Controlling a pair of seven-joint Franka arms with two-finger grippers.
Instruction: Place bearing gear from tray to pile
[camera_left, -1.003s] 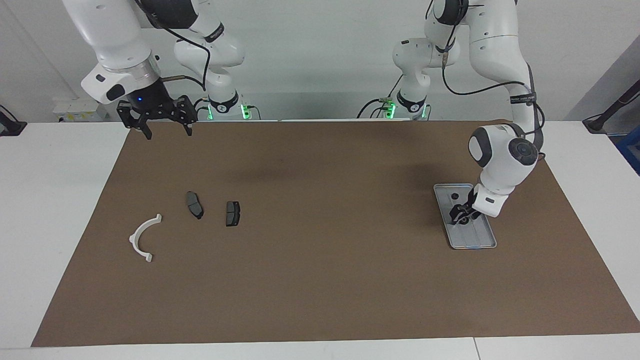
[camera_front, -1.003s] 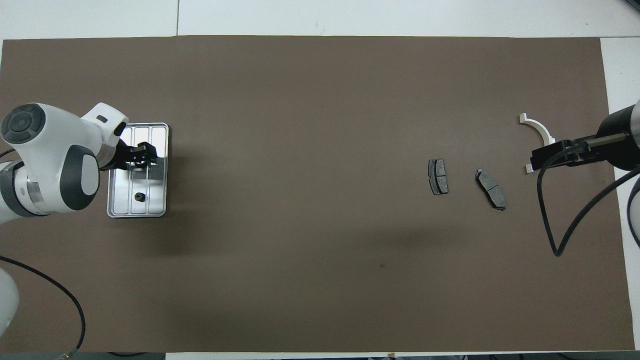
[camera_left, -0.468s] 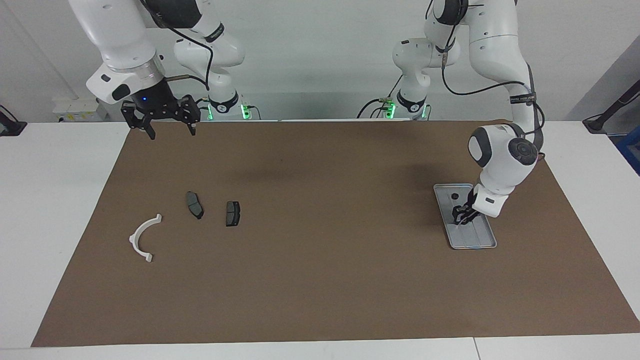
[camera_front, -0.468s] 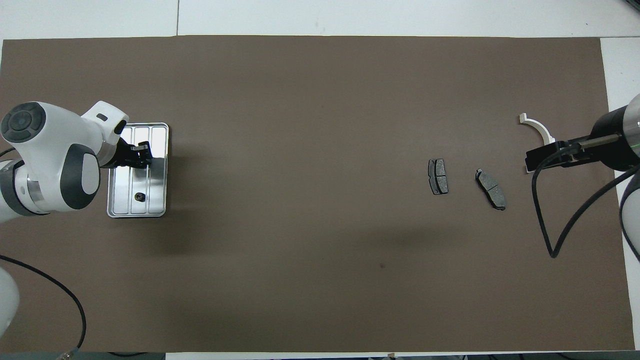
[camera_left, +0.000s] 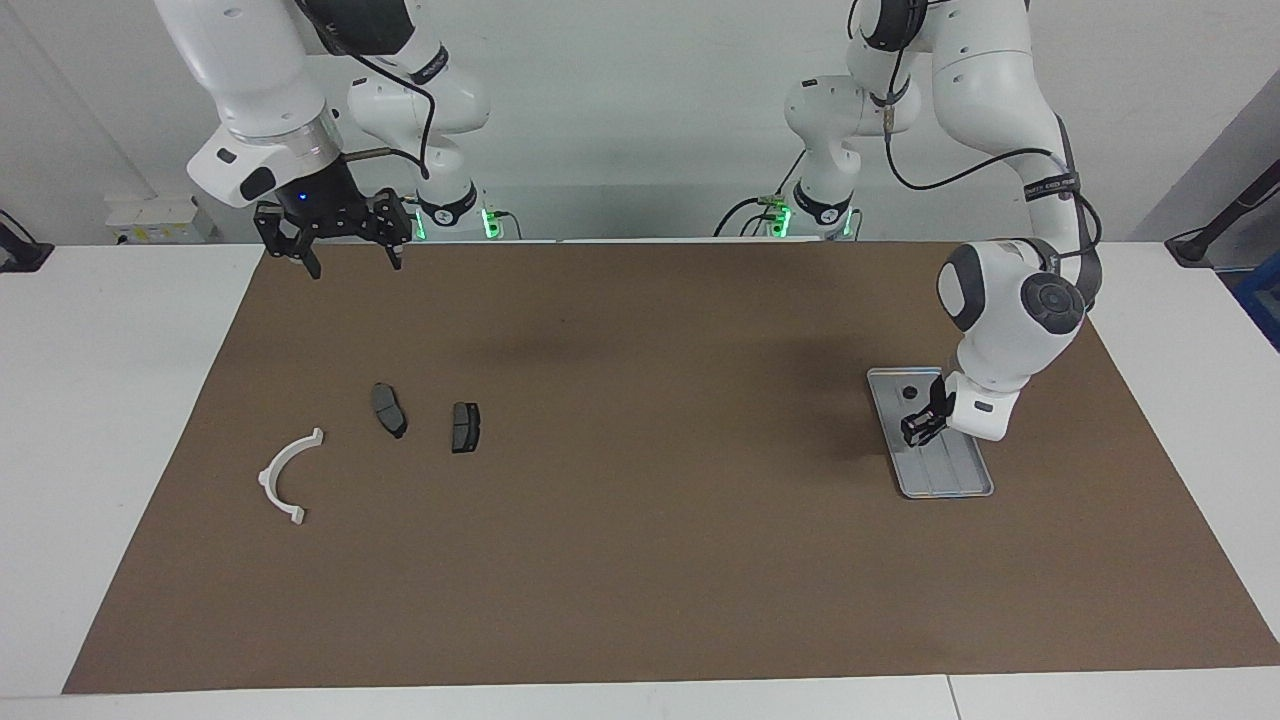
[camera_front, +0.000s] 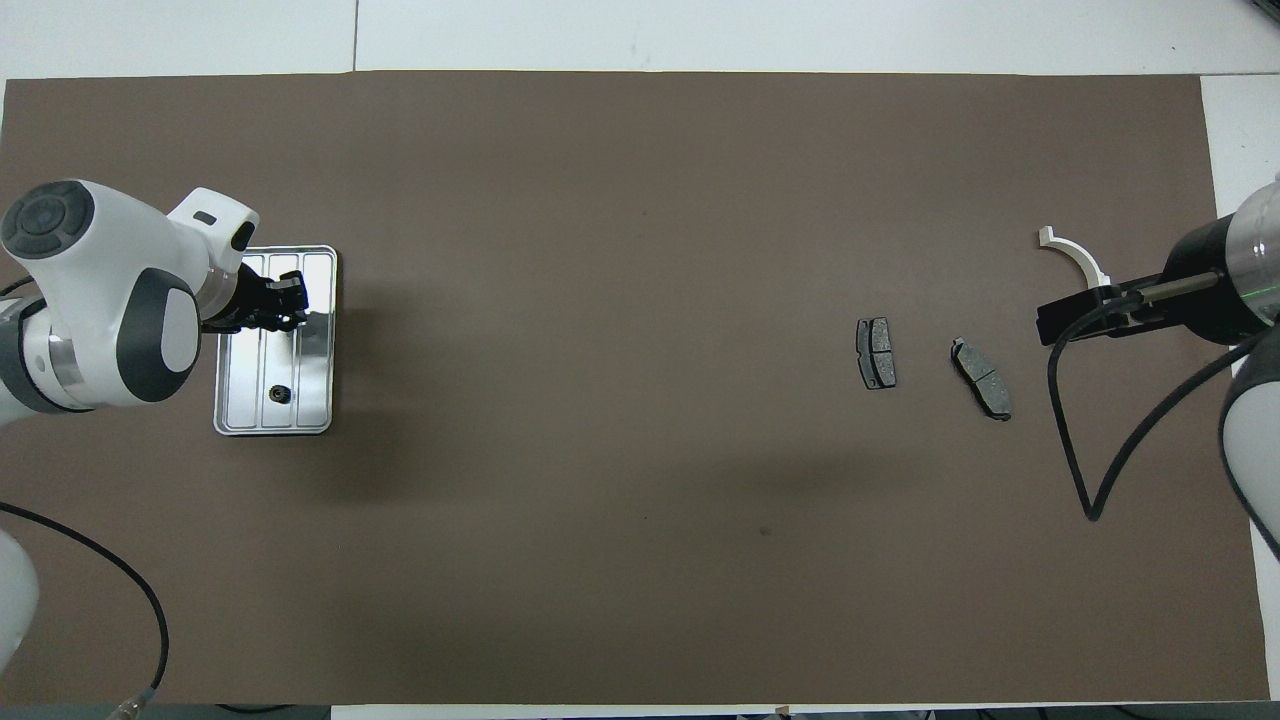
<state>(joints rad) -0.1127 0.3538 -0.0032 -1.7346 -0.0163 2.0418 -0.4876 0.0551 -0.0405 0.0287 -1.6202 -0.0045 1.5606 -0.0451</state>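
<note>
The step in hand looks like the pick-up. The left gripper hangs just over the middle of the tray, which sits at the left arm's end of the counter. Its fingers are drawn close together, seemingly pinching a small dark gear, though the part is hard to tell from the fingertips. A second gear lies loose in the tray, at the end nearer the robots.

The right gripper waits with its fingers spread wide and empty, raised over the right arm's end of the counter.

The pile lies there too, well apart from the tray: a white bracket and two dark pads.

Next, I judge, the left arm must lift clear of the tray's rim without loosening its pinch. It must then carry the gear across the counter toward the pads, or pass it to the waiting right gripper if the reach falls short
</note>
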